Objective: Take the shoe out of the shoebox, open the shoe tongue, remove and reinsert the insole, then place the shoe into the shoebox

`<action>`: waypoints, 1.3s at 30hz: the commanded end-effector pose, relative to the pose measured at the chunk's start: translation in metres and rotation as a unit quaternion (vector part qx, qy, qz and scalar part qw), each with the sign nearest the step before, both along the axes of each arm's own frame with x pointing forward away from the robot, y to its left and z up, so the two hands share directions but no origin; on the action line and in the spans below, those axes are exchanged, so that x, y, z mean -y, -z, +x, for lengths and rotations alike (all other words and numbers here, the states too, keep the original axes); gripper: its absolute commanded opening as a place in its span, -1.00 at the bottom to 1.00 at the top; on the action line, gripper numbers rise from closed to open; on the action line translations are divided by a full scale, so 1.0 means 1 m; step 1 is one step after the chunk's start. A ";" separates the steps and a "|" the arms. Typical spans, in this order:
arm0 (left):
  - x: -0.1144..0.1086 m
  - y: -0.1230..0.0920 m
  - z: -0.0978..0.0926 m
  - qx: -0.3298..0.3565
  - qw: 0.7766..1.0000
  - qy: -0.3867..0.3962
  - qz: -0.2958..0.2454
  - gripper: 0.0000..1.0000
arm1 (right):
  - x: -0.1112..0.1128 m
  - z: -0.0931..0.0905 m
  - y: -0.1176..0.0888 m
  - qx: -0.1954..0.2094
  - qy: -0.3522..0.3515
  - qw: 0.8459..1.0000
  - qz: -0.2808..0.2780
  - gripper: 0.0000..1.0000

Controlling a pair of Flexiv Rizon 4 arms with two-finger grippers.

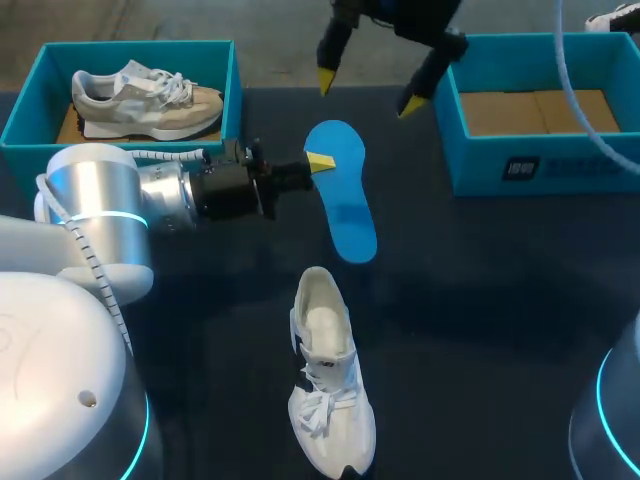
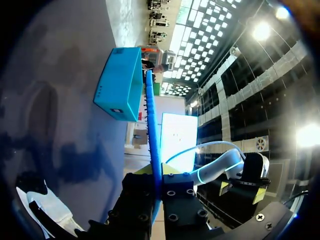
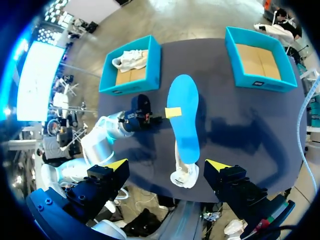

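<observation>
The blue insole (image 1: 345, 200) is out of the shoe and sits just above the middle of the head view, its long axis running from upper left to lower right. It is held at one long edge near its upper end. The left claw (image 1: 318, 161) is clenched on that edge, with one yellow tip lying on the top face. In the left wrist view the insole (image 2: 152, 125) shows edge-on, a thin blue strip pinched between the two black fingers of the left claw (image 2: 157, 192) and sticking straight out ahead of them, clear of the table's surface. The right wrist view looks down on the insole's (image 3: 184, 115) full blue face, with the left claw (image 3: 172, 112) gripping it from the side.

The white shoe (image 1: 328, 390) lies on the dark table (image 1: 480, 300) in the lower middle of the head view, just below the insole's lower end. Its opening faces up and its laces are toward the bottom edge.

The right claw (image 1: 368, 92) hangs at the top centre of the frame, above the insole, released, its yellow tips spread wide and holding nothing.

A teal shoebox (image 1: 20, 110) in the upper left holds a second, beige-and-white sneaker (image 1: 145, 95). Another teal shoebox (image 1: 520, 160) in the upper right shows only its brown cardboard floor.
</observation>
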State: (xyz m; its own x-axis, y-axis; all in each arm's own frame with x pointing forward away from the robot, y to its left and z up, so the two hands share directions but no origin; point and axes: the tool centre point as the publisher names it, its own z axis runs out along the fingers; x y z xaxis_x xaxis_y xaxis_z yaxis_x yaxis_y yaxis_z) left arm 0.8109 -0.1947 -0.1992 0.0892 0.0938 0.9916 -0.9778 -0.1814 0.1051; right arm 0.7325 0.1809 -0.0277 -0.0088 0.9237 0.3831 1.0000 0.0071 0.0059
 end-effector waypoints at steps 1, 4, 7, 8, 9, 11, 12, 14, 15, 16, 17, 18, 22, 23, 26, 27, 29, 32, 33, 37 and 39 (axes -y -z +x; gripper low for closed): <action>-0.001 0.000 -0.001 0.000 1.000 0.000 0.000 -1.00 | 0.006 0.000 0.009 -0.001 0.003 0.979 0.203 1.00; -0.001 0.000 -0.001 0.000 1.000 0.000 0.000 -1.00 | 0.009 0.003 0.013 0.000 0.007 0.974 0.225 1.00; -0.001 0.000 -0.001 0.000 1.000 0.000 0.000 -1.00 | 0.009 0.006 0.015 -0.003 0.008 0.971 0.237 1.00; -0.001 0.000 -0.001 0.000 1.000 0.000 0.000 -1.00 | 0.010 0.006 0.017 -0.003 0.008 0.970 0.244 1.00; -0.001 0.000 -0.001 0.000 1.000 0.000 0.000 -1.00 | 0.011 0.006 0.020 -0.003 0.009 0.967 0.253 1.00; -0.001 0.000 -0.001 0.000 1.000 0.000 0.000 -1.00 | 0.013 0.006 0.024 -0.003 0.009 0.963 0.268 1.00; -0.001 0.000 -0.001 0.000 1.000 0.000 0.000 -1.00 | 0.014 0.006 0.026 -0.003 0.010 0.962 0.274 1.00; -0.001 0.000 -0.001 0.000 1.000 0.000 0.000 -1.00 | 0.015 0.007 0.029 -0.004 0.010 0.960 0.281 1.00; -0.001 0.000 -0.001 0.000 1.000 0.000 0.000 -1.00 | 0.016 0.008 0.031 -0.002 0.010 0.957 0.289 1.00; -0.001 0.000 -0.001 0.000 1.000 0.000 0.000 -1.00 | 0.017 0.009 0.032 -0.001 0.010 0.957 0.292 1.00; -0.001 0.000 -0.001 0.000 1.000 0.000 0.000 -1.00 | 0.018 0.010 0.033 -0.002 0.010 0.956 0.292 1.00; -0.001 0.000 -0.001 0.000 1.000 0.000 0.000 -1.00 | 0.018 0.011 0.034 -0.001 0.011 0.955 0.296 1.00; -0.001 0.000 -0.001 0.000 1.000 0.000 0.000 -1.00 | 0.019 0.015 0.039 -0.002 0.013 0.954 0.300 1.00; -0.001 0.000 -0.001 0.000 1.000 0.000 0.000 -1.00 | 0.019 0.016 0.041 -0.004 0.013 0.953 0.302 1.00; -0.001 0.000 -0.001 0.000 1.000 0.000 0.000 -1.00 | 0.021 0.018 0.048 -0.004 0.013 0.948 0.319 1.00; -0.001 0.000 -0.001 0.000 1.000 0.000 0.000 -1.00 | 0.022 0.019 0.049 -0.002 0.013 0.946 0.324 1.00; -0.001 0.000 -0.001 0.000 1.000 0.000 0.000 -1.00 | 0.024 0.019 0.052 0.003 0.014 0.942 0.336 1.00; -0.001 0.000 -0.001 0.000 1.000 0.000 0.000 -1.00 | 0.027 0.021 0.057 0.004 0.015 0.938 0.347 1.00; -0.001 0.000 -0.001 0.000 1.000 0.000 0.000 -1.00 | 0.028 0.021 0.058 0.003 0.017 0.936 0.351 1.00; -0.001 0.000 -0.001 0.000 1.000 0.000 0.000 -1.00 | 0.032 0.025 0.061 0.006 0.018 0.932 0.362 1.00; -0.001 0.000 -0.001 0.000 1.000 0.000 0.000 -1.00 | 0.033 0.027 0.063 0.006 0.019 0.928 0.371 1.00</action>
